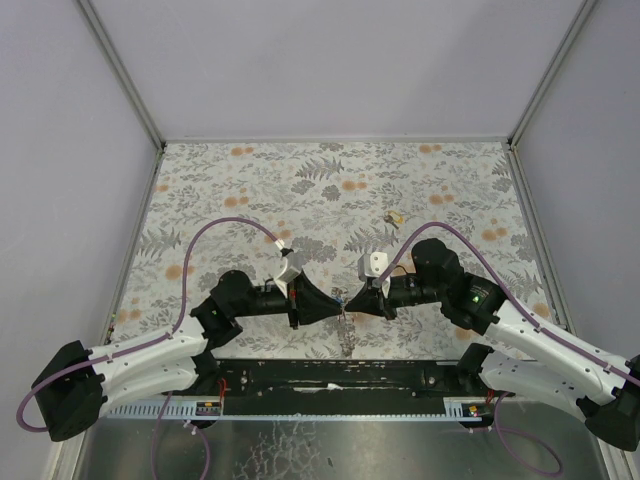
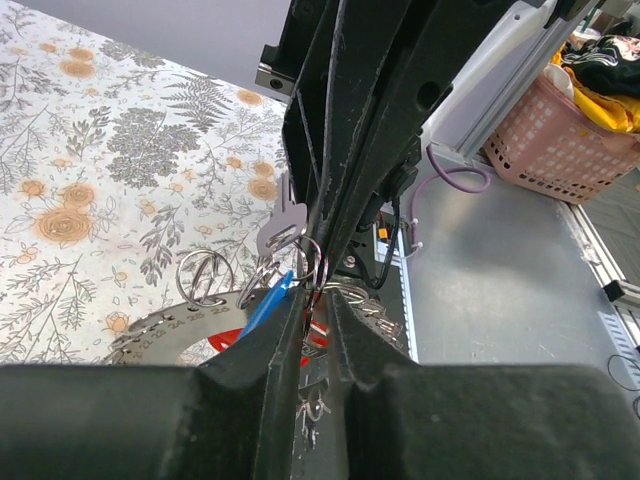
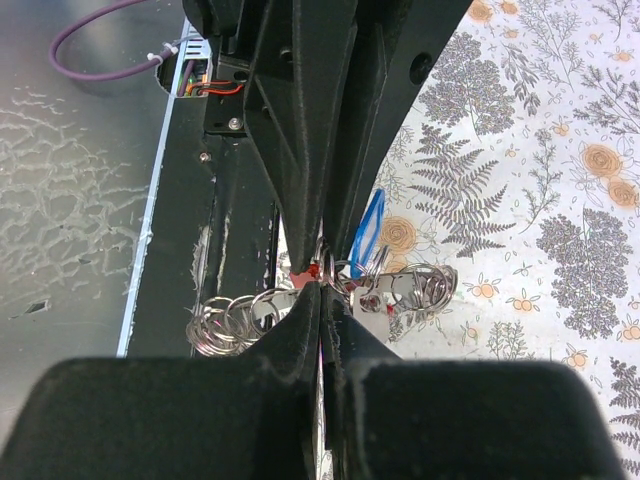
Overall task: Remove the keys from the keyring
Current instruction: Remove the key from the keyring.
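Both grippers meet tip to tip above the table's near edge. The keyring (image 2: 165, 322), a flat grey disc with stamped numbers and several small split rings (image 3: 228, 320), is held between them. My left gripper (image 2: 315, 325) is closing on the keyring's rim. My right gripper (image 3: 322, 292) is shut on a small split ring at the rim, beside a red tag (image 3: 314, 272). A blue key (image 2: 264, 300), also in the right wrist view (image 3: 367, 238), and a silver key (image 2: 281, 226) hang from the keyring. Part of the bunch (image 1: 347, 338) dangles below the grippers (image 1: 341, 300).
A small yellowish key (image 1: 395, 216) lies alone on the floral cloth (image 1: 330, 190) behind the right gripper. The black front rail (image 1: 330, 378) runs just below the held bunch. A pink basket (image 2: 560, 140) stands off the table.
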